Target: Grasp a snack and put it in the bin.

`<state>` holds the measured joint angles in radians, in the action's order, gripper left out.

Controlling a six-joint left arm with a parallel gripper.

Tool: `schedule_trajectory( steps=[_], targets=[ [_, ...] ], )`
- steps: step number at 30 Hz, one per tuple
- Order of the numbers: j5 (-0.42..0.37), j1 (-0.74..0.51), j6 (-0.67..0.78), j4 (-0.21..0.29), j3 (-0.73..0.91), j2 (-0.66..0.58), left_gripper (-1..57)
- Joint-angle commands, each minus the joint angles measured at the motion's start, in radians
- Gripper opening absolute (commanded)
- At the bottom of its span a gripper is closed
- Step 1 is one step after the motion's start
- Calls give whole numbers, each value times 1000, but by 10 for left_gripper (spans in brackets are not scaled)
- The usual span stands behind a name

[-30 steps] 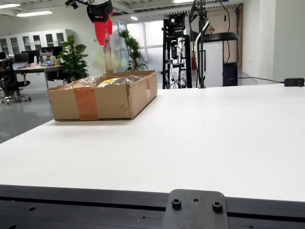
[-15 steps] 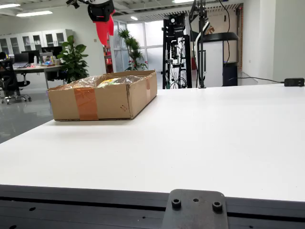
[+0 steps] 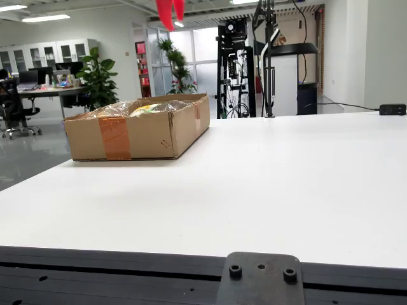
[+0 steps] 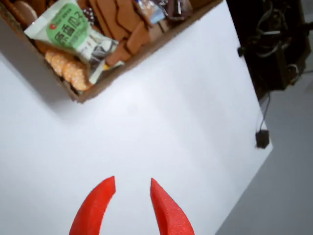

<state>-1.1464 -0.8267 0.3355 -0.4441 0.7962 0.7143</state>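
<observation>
Red gripper (image 4: 132,188), jaws parted and empty, we see above the white table (image 4: 161,127); beyond, the cardboard box (image 4: 146,46) holds a green snack packet (image 4: 68,27) among biscuits (image 4: 66,68).

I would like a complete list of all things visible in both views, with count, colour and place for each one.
Table: one, white, fills the foreground of both views.
Cardboard box: one, brown with orange tape, on the table at left in the front view; top left in the gripper view.
Green-and-white snack packet: one, lying in the box on top of other snacks.
Round crackers: several, orange, near the box corner.
Other wrapped snacks: several, brownish, in the box; the count is unclear.
Small black device: one, with a cable, at the far right table edge.
Potted plants: two, green, background.
Gripper: one, red fingers, apart, holding nothing, above the bare table.
</observation>
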Motion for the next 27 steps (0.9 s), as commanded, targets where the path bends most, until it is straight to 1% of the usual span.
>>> schedule_trajectory(
  steps=[1, 10, 17, 22, 27],
  targets=[
    [-32, -47, -22, 16, -1, -16, 123],
    [-68, -135, -86, 98, 1, -20, 61],
    [-82, -191, -175, 172, 11, -20, 17],
    [-95, -230, -232, 219, 54, -44, 5],
    [-95, -269, -250, 266, 126, -88, 1]
  ],
)
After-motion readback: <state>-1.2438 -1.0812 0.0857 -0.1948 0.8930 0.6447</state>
